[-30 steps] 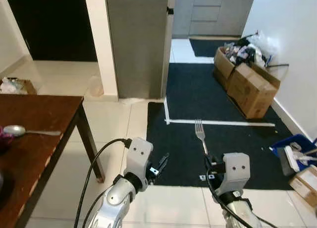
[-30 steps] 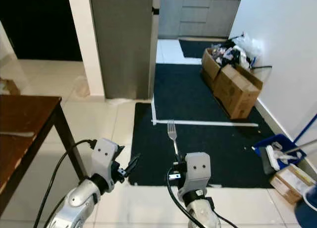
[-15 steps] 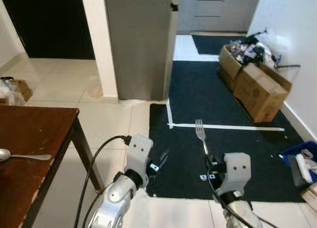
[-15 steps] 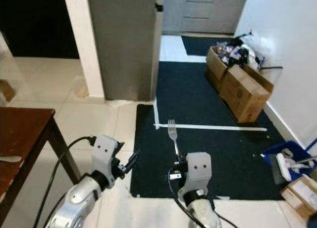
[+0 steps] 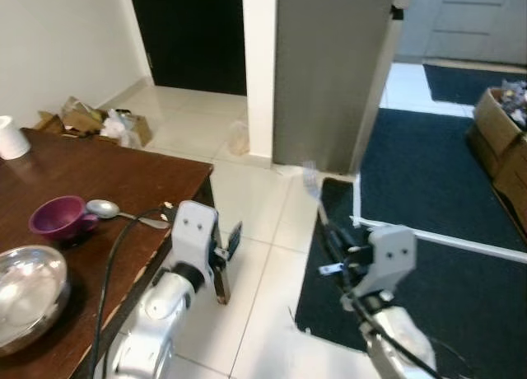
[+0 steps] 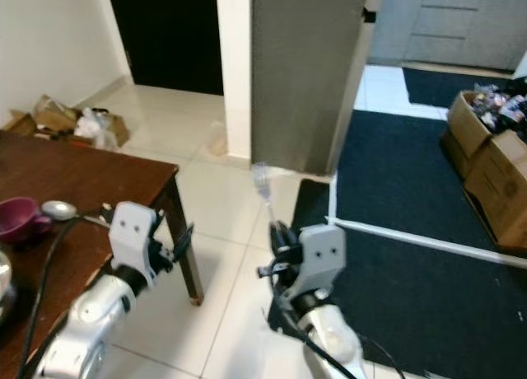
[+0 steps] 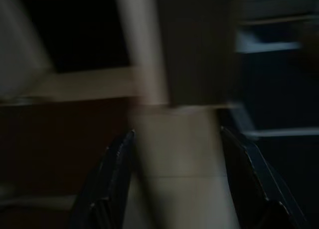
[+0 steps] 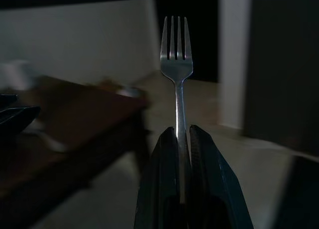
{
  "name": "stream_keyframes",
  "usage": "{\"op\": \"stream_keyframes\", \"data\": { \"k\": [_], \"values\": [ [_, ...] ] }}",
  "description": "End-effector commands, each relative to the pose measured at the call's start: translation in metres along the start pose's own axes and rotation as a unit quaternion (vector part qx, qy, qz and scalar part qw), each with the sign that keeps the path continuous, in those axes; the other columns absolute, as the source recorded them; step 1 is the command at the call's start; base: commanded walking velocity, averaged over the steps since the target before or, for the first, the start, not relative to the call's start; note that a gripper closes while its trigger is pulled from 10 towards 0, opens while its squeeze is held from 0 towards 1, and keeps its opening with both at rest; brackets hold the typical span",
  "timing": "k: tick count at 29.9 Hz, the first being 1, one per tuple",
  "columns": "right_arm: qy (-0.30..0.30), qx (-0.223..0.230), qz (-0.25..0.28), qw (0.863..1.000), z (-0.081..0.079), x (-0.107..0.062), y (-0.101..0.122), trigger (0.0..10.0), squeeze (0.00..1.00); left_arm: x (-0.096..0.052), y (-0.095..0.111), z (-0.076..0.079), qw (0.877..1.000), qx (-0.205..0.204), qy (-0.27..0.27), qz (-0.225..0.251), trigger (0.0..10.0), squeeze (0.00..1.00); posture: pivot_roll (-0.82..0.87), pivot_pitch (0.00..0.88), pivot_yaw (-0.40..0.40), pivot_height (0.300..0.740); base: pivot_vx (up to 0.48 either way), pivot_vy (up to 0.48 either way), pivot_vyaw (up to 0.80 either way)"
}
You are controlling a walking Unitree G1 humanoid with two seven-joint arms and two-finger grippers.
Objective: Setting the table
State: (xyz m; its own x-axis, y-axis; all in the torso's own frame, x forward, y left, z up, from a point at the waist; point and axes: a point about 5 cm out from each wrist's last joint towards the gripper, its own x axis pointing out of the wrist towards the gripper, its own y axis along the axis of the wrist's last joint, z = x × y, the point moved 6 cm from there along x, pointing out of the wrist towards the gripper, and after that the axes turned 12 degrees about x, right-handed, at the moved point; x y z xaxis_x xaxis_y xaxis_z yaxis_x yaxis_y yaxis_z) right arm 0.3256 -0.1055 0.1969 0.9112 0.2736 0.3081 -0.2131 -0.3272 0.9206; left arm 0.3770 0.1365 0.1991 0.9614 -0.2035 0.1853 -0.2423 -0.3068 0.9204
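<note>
1. In the left eye view, your right gripper (image 5: 329,245) was raised over the edge of the dark rug (image 5: 428,231), its fingers closed on the handle of a fork (image 5: 311,184) that stood tines up and looked blurred. Your left gripper (image 5: 232,239) hung just off the corner of the brown desk (image 5: 123,173), with its fingers apart and nothing between them. On the desk you had a purple cup (image 5: 56,217), a spoon (image 5: 115,211) just beside it, a shiny metal bowl (image 5: 29,292) nearer the robot and a white cup (image 5: 10,138) at the far edge.
2. In the right eye view, you saw the same fork upright above the right gripper, and cardboard boxes (image 6: 494,173) on the rug at the right.
3. In the left wrist view, dark and blurred, the two black fingers (image 7: 114,179) stood well apart with only floor between them.
4. In the right wrist view, the fingers (image 8: 204,179) pinched the fork's handle, tines up, with the desk's corner beyond.
</note>
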Motion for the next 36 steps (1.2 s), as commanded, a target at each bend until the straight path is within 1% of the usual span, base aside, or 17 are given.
{"op": "stream_keyframes", "data": {
  "k": [1, 2, 3, 4, 5, 6, 9, 12, 16, 20, 23, 27, 29, 31, 33, 35, 36],
  "values": [
    [0.01, 0.007, -0.005, 1.0, -0.004, 0.0, 0.0, 10.0, 0.0, -0.002, -0.006, -0.005, 1.0, 0.004, 0.01, -0.017, 10.0, 0.0, 0.02, 0.087, 0.072, 0.74, 0.0, 0.0, 0.8],
    [0.005, 0.045, 0.001, 0.999, -0.004, 0.004, 0.005, 10.0, 0.0, 0.0, 0.0, -0.032, 0.999, 0.016, 0.037, -0.022, 10.0, 0.0, 0.02, 0.088, 0.072, 0.74, 0.0, 0.0, 0.8],
    [0.002, 0.065, 0.004, 0.998, -0.003, 0.006, 0.008, 10.0, 0.0, 0.001, 0.003, -0.041, 0.999, 0.019, 0.046, -0.023, 10.0, 0.0, 0.02, 0.088, 0.072, 0.74, 0.0, 0.0, 0.8],
    [0.002, 0.065, 0.004, 0.998, -0.003, 0.006, 0.008, 10.0, 0.0, 0.001, 0.003, -0.041, 0.999, 0.019, 0.046, -0.023, 10.0, 0.0, 0.02, 0.088, 0.072, 0.74, 0.0, 0.0, 0.8],
    [0.003, 0.084, 0.01, 0.996, -0.003, 0.008, 0.012, 10.0, 0.0, 0.001, 0.007, -0.048, 0.998, 0.019, 0.054, -0.024, 10.0, 0.0, 0.03, 0.089, 0.072, 0.74, 0.0, 0.0, 0.8],
    [0.011, 0.106, 0.02, 0.994, -0.006, 0.011, 0.022, 10.0, 0.0, 0.003, 0.015, -0.054, 0.998, 0.011, 0.059, -0.02, 10.0, 0.0, 0.03, 0.089, 0.072, 0.74, 0.0, 0.0, 0.8],
    [0.023, 0.111, 0.023, 0.993, -0.01, 0.013, 0.027, 10.0, 0.0, 0.004, 0.02, -0.054, 0.998, 0.009, 0.059, -0.017, 10.0, 0.0, 0.03, 0.09, 0.073, 0.74, 0.0, 0.0, 0.8],
    [0.063, 0.106, 0.016, 0.992, -0.024, 0.013, 0.031, 10.0, 0.0, 0.008, 0.032, -0.054, 0.998, 0.004, 0.057, -0.01, 10.0, 0.0, 0.02, 0.089, 0.073, 0.74, 0.0, 0.0, 0.8],
    [0.073, 0.107, 0.012, 0.992, -0.028, 0.013, 0.032, 10.0, 0.0, 0.009, 0.034, -0.056, 0.998, 0.005, 0.06, -0.01, 10.0, 0.0, 0.02, 0.089, 0.073, 0.74, 0.0, 0.0, 0.8],
    [0.09, 0.112, -0.006, 0.99, -0.034, 0.012, 0.03, 10.0, 0.0, 0.01, 0.035, -0.063, 0.997, 0.008, 0.07, -0.02, 10.0, 0.0, 0.02, 0.082, 0.072, 0.74, 0.0, 0.0, 0.8],
    [0.099, 0.108, -0.02, 0.989, -0.036, 0.01, 0.026, 10.0, 0.0, 0.009, 0.033, -0.063, 0.997, 0.008, 0.073, -0.025, 10.0, 0.0, 0.02, 0.082, 0.072, 0.74, 0.0, 0.0, 0.8],
    [0.1, 0.107, -0.022, 0.989, -0.036, 0.01, 0.025, 10.0, 0.0, 0.009, 0.033, -0.062, 0.997, 0.008, 0.072, -0.026, 10.0, 0.0, 0.02, 0.082, 0.072, 0.74, 0.0, 0.0, 0.8],
    [0.088, 0.096, -0.029, 0.991, -0.029, 0.01, 0.022, 10.0, 0.0, 0.01, 0.032, -0.06, 0.997, 0.007, 0.07, -0.029, 10.0, 0.0, 0.02, 0.075, 0.071, 0.74, 0.0, 0.0, 0.8],
    [0.059, 0.075, -0.035, 0.995, -0.016, 0.011, 0.019, 10.0, 0.0, 0.011, 0.03, -0.056, 0.997, 0.006, 0.065, -0.032, 10.0, 0.0, 0.02, 0.075, 0.071, 0.74, 0.0, 0.0, 0.8],
    [0.034, 0.066, -0.033, 0.997, -0.005, 0.013, 0.019, 10.0, 0.0, 0.011, 0.028, -0.053, 0.998, 0.003, 0.059, -0.034, 10.0, 0.0, 0.02, 0.072, 0.072, 0.74, 0.0, 0.0, 0.8],
    [0.0, 0.05, -0.033, 0.998, 0.011, 0.014, 0.02, 10.0, 0.0, 0.011, 0.026, -0.047, 0.998, 0.001, 0.05, -0.038, 10.0, 0.0, 0.02, 0.072, 0.072, 0.74, 0.0, 0.0, 0.8],
    [0.0, 0.05, -0.033, 0.998, 0.011, 0.014, 0.02, 10.0, 0.0, 0.011, 0.026, -0.047, 0.998, 0.001, 0.05, -0.038, 10.0, 0.0, 0.02, 0.072, 0.072, 0.74, 0.0, 0.0, 0.8]
  ]
}}
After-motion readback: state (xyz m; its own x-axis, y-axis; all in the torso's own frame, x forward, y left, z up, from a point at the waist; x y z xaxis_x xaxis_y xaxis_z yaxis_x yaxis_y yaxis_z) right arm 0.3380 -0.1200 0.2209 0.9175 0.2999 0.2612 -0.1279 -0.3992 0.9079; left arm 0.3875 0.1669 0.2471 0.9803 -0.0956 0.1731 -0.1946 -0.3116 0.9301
